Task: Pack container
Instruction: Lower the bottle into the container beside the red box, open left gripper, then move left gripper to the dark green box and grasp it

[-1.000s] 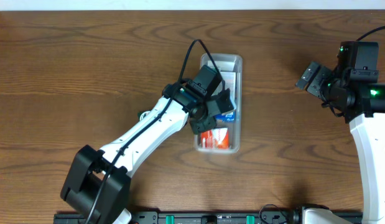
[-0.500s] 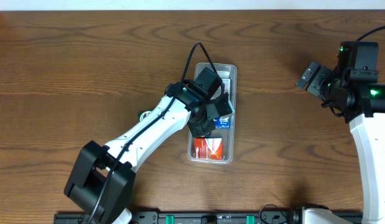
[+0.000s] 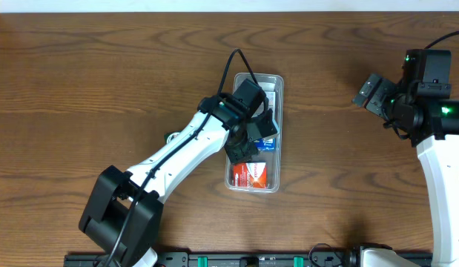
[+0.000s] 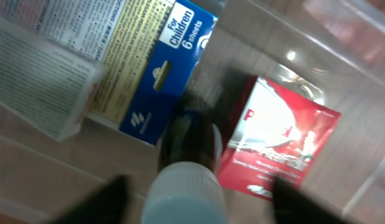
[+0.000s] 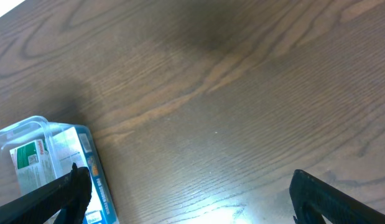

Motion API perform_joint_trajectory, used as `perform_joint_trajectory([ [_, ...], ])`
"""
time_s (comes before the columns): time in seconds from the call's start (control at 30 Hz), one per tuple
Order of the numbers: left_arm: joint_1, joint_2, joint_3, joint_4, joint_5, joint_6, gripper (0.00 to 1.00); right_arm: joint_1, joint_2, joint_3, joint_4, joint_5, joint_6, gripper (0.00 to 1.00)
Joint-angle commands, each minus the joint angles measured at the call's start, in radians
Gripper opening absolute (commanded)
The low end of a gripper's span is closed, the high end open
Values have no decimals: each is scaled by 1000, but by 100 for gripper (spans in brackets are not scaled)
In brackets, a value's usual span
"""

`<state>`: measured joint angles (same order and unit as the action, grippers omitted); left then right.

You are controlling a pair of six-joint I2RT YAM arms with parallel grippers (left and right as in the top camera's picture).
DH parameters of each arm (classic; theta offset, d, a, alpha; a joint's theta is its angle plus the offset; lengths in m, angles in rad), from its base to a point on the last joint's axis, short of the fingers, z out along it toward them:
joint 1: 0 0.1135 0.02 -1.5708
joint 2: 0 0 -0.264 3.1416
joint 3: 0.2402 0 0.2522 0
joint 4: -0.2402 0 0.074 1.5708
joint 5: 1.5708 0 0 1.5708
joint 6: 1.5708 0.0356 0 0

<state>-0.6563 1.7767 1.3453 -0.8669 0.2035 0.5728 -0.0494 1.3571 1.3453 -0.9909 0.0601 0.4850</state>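
Note:
The clear container [image 3: 280,111] lies lengthwise at the table's middle. It holds a blue box [image 4: 158,68], a white printed box [image 4: 40,74] and a red packet [image 4: 279,140]. A dark bottle with a white cap [image 4: 186,196] rests between the blue box and the red packet, cap toward the camera. My left gripper [image 3: 248,141] hovers inside the tub, open; the left gripper [image 4: 198,202] has a blurred finger well clear of the cap on each side. My right gripper [image 3: 368,93] is open far to the right over bare wood. The right gripper [image 5: 192,199] holds nothing, and the container [image 5: 30,127] shows at that view's left edge.
A small greenish item [image 3: 170,136] peeks out from under the left arm's forearm. The left arm [image 3: 177,163] crosses the table diagonally from the near edge to the tub. A black rail [image 3: 251,259] runs along the front edge.
The left gripper has opened and let go of the bottle, which now lies in the container. The tub slid slightly left and nearer beforehand. The right arm has not moved.

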Motion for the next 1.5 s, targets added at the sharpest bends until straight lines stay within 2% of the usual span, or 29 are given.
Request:
perform_joint_trajectory([
  [0.0,5,-18,60,-20,-2,-15,98,-3,3,4,-1,3,-15,99],
  [0.23,6,-103,130,-26,-3,-156,99,-3,3,4,-1,3,-15,99],
  [0.43,71,-259,145,-102,-109,-330,98,-3,3,4,0,3,-15,99],
  [0.63,323,-348,144,-191,-171,-561,98,-3,3,4,-1,3,-15,99],
  [0.73,468,-330,118,-201,-171,-685,98,-3,3,4,-1,3,-15,99],
  [0.9,602,-250,11,-140,-163,-797,97,-3,3,4,-1,3,-15,99],
  [1.17,595,-58,-48,-16,-98,-824,97,-3,3,4,-1,3,-15,99],
  [1.47,548,94,-48,-2,-99,-863,97,-3,3,4,-1,3,-15,99],
])
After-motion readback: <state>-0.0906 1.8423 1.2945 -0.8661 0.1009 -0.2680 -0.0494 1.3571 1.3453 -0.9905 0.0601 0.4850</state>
